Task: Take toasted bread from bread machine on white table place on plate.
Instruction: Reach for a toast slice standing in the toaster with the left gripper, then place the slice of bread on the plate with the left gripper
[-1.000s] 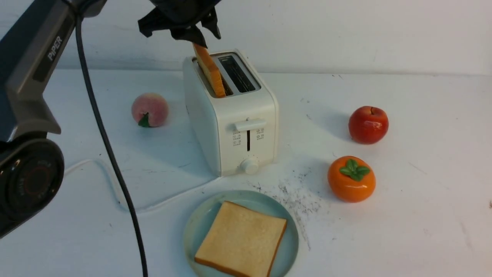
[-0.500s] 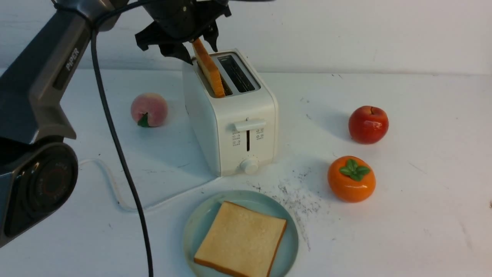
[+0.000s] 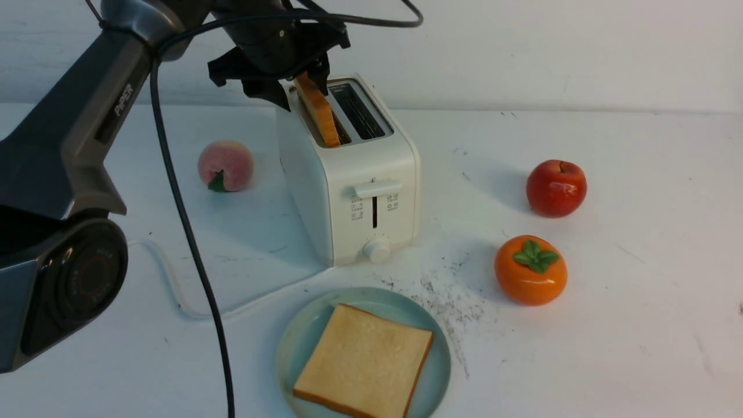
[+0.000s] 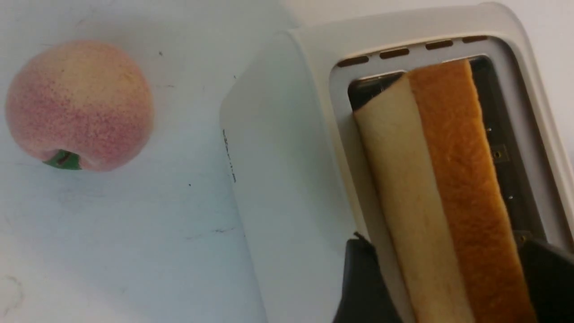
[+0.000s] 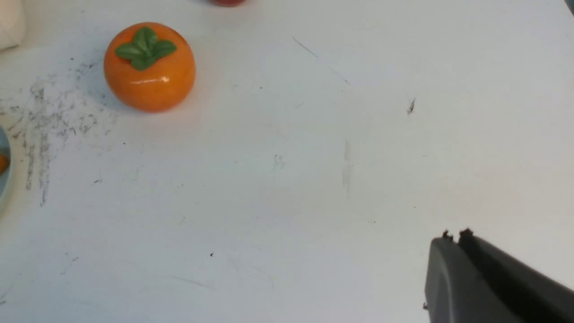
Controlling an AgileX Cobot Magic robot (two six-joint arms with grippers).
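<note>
The white bread machine (image 3: 371,197) stands at the middle of the white table (image 3: 609,348). One slice of toasted bread (image 3: 322,116) stands tilted in its left slot and also shows in the left wrist view (image 4: 448,179). My left gripper (image 3: 302,87) is open, low over that slot, with a black finger on either side of the slice's top edge (image 4: 446,244). A second slice (image 3: 365,360) lies flat on the blue-green plate (image 3: 302,331) in front of the toaster. My right gripper (image 5: 453,235) is shut and empty above bare table, and is out of the front view.
A peach (image 3: 226,165) lies left of the toaster. A red apple (image 3: 556,187) and an orange persimmon (image 3: 530,270) lie to its right. The toaster's white cord (image 3: 168,273) loops at the front left. Dark speckled marks (image 3: 453,299) lie between plate and persimmon.
My left gripper has come down over the toaster's left slot, so its fingers now sit around the slice's top. The slice, plate and fruit have not moved.
</note>
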